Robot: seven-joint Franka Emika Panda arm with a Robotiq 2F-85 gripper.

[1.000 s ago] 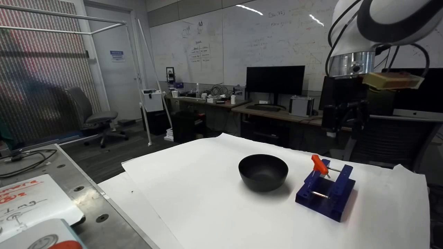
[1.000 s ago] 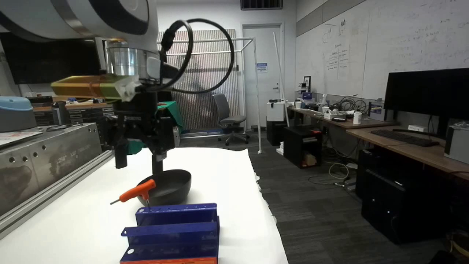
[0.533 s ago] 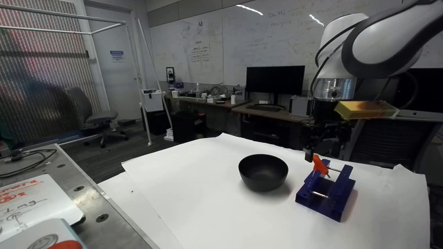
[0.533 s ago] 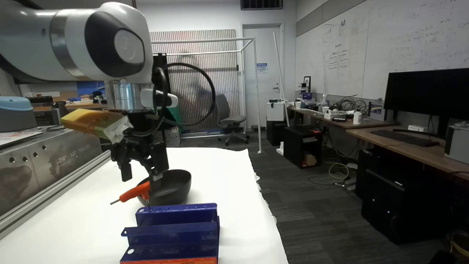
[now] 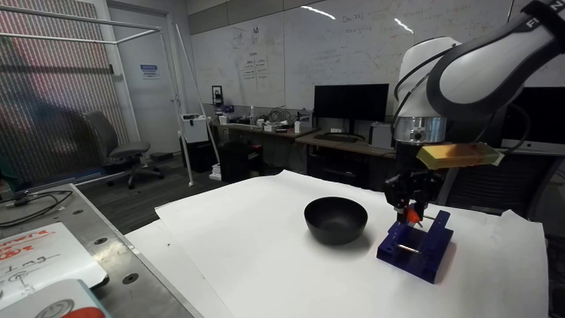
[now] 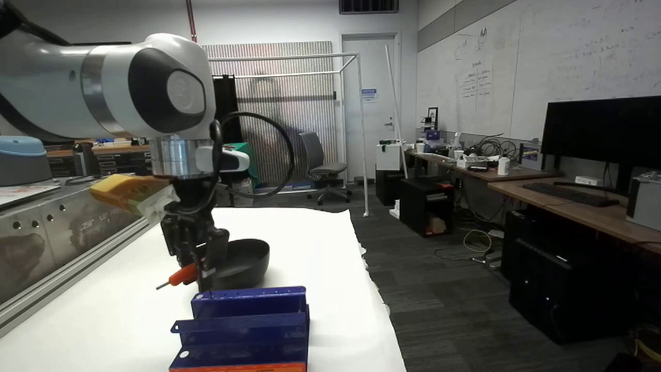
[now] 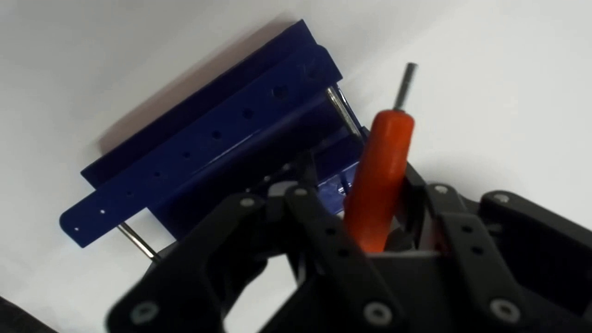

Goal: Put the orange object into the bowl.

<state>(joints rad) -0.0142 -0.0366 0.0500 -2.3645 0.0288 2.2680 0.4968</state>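
An orange T-handled tool, the orange object [image 7: 381, 162], stands at one end of the dark blue block [image 7: 208, 138], its handle leaning over with a thin metal tip. My gripper [image 7: 360, 178] is lowered around the handle. One finger lies close along the handle's right side in the wrist view, while a strip of blue shows between the handle and the other finger. So the jaws stand partly open; firm contact cannot be made out. The round black bowl [image 5: 335, 225] rests beside the block in both exterior views. In an exterior view a finger hides part of the handle [image 6: 183, 275].
Two raised walls and thin metal rods of the blue block [image 5: 435, 238] stand right beneath the gripper. White paper [image 5: 265, 265] covers the table. A metal beam [image 6: 88, 222] runs along one side. A yellow-orange box [image 5: 459, 155] is fixed to the wrist.
My gripper has come down from above the table to the orange object, and its fingers have drawn closer together around the handle. Bowl and block have not moved.
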